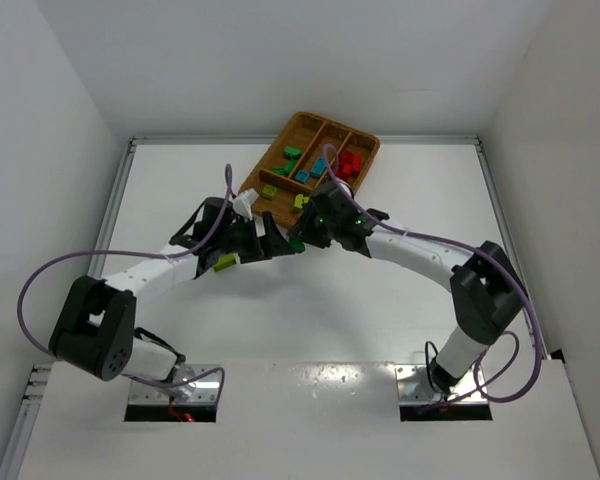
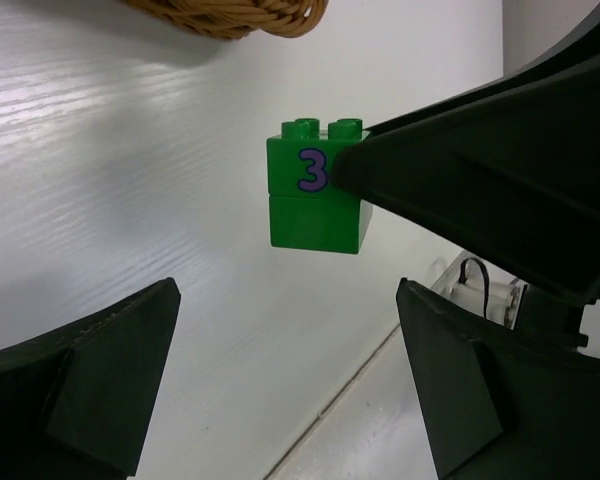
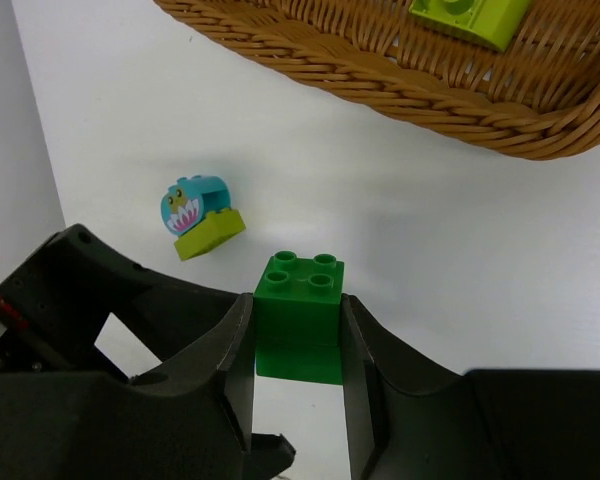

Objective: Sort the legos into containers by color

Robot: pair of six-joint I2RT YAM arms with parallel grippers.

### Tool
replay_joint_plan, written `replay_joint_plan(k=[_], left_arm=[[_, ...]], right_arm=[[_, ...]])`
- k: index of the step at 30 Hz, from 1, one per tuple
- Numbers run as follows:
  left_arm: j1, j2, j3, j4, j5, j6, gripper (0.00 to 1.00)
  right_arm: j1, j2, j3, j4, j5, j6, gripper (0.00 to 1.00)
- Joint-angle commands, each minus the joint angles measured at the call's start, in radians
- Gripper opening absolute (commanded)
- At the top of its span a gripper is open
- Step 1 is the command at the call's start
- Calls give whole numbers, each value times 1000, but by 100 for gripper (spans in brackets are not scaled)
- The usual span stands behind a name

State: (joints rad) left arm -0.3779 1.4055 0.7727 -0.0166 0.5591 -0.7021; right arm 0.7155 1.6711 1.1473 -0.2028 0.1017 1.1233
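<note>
White arm links [image 1: 155, 265], black joints [image 1: 95, 325], purple cables [image 1: 50, 266]; left hand [image 2: 290, 380], right hand [image 3: 298, 320] matte black.

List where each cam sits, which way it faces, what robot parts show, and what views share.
Top external: above and behind the robot, facing down at the table; shows left arm, right arm, tray at the far edge.
Left wrist: low over the table, facing the green brick; left end effector open, fingers in the bottom corners.
Right wrist: facing down past the right end effector, shut on the brick; tray rim at top.
Shared: both wrist views show the brick and tray wicker.
</note>
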Motion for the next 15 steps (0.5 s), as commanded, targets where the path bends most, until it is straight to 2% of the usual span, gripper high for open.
replay_joint_plan(k=[1,4,7,8,13,15], left_arm=[[-1,-54,-49,182,-67,-92,96],[-1,-30,-49,182,-67,-92,94],[-1,-20,-49,191,-79,-92,88],[-1,-20,-49,191,-79,-92,82],[-1,-20,-87,250,-99,-103,76],[-1,-20,-96,241,-108,-103,70]], right_arm=[[1,13,45,43,-11,43,22],[1,24,64,52,-22,43,22],[1,45,74,52,-48,43,22],[1,45,74,62,-62,43,22],[1,64,84,71,-97,53,22],[1,64,84,81,-97,53,22]])
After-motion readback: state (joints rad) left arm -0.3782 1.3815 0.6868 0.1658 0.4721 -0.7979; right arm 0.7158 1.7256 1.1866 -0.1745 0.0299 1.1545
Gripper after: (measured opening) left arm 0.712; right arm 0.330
